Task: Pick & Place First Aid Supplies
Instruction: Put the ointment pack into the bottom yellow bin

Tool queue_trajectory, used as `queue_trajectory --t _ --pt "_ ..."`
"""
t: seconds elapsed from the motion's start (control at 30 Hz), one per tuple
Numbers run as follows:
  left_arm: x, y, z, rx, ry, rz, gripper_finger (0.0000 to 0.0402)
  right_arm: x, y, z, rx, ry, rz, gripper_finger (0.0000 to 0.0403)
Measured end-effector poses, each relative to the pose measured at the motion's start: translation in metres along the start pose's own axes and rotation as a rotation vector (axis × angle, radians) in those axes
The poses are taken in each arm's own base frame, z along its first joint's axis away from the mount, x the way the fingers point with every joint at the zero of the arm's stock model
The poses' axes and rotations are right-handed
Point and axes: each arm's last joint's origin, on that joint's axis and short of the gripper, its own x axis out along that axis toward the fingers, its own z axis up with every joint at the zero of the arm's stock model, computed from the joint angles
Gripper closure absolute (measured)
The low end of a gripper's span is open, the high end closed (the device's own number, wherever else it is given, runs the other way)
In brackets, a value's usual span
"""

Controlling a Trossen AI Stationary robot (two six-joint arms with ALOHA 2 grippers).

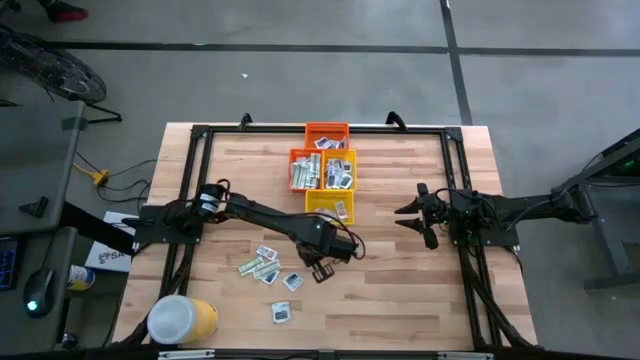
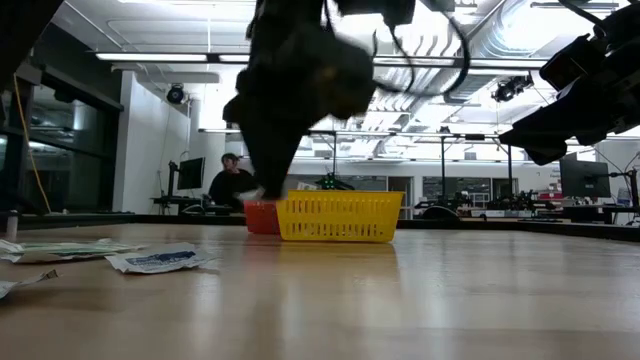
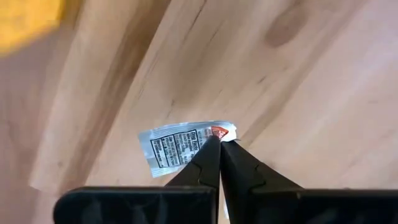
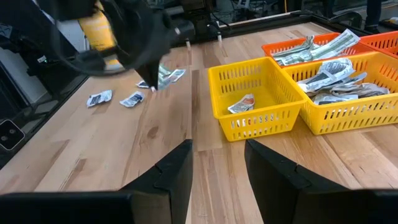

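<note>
We found the left gripper (image 3: 220, 144) pinched shut on the corner of one white packet (image 3: 180, 147), its two fingertips meeting at the red-marked edge while the rest of the packet hung above the wooden table (image 3: 311, 93). In the high view that gripper (image 1: 322, 268) sat low over the table's middle, just in front of the baskets and beside the loose packets. The packet had left the wood.

Around it, a small scatter of loose packets (image 1: 262, 265) remained on the boards toward the left front: a few pale green-and-white strips, a couple of white squares, and one more square (image 1: 281, 313) apart, nearer the front edge. The big yellow tub (image 1: 183, 320) with its white lid lay at the left front corner.

Farther back, the cluster of baskets already held a good share. The near yellow basket (image 4: 258, 102) had one packet in it, the yellow basket beside it (image 4: 339, 93) was well filled, and the orange baskets (image 1: 327, 133) behind showed more.

The right gripper (image 1: 412, 212) waited near the table's right side, fingers spread and holding nothing, pointed toward the baskets.

We judged the task well past halfway: most supplies sorted, one packet in hand, and only that handful on the wood left to carry over.
</note>
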Motion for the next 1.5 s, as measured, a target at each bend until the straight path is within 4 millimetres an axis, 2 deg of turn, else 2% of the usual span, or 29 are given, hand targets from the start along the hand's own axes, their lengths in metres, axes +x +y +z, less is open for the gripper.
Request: queue_trajectory --t 0.23,0.5,0.77,1.1,1.33,1.5 --pt "-0.046 -0.005 0.007 0.127 -0.102 -0.011 0.0401 0.0 0.0 0.0 0.0 0.0 0.0 0.0263" --pt "-0.083 -0.004 0.02 0.293 -0.246 -0.055 0.0401 0.0 0.0 0.0 0.0 0.0 0.0 0.0263" --pt "-0.085 0.013 0.038 0.521 -0.29 -0.001 0.0402 0.0 0.0 0.0 0.0 0.0 0.0 0.0263" --pt "-0.086 0.054 0.07 0.612 -0.306 0.063 0.0401 0.0 0.0 0.0 0.0 0.0 0.0 0.0263" --pt "-0.078 0.078 0.091 0.639 -0.32 -0.018 0.0402 0.0 0.0 0.0 0.0 0.0 0.0 0.0263" --pt "-0.062 0.09 0.096 0.635 -0.28 -0.029 0.0402 0.0 0.0 0.0 0.0 0.0 0.0 0.0263"
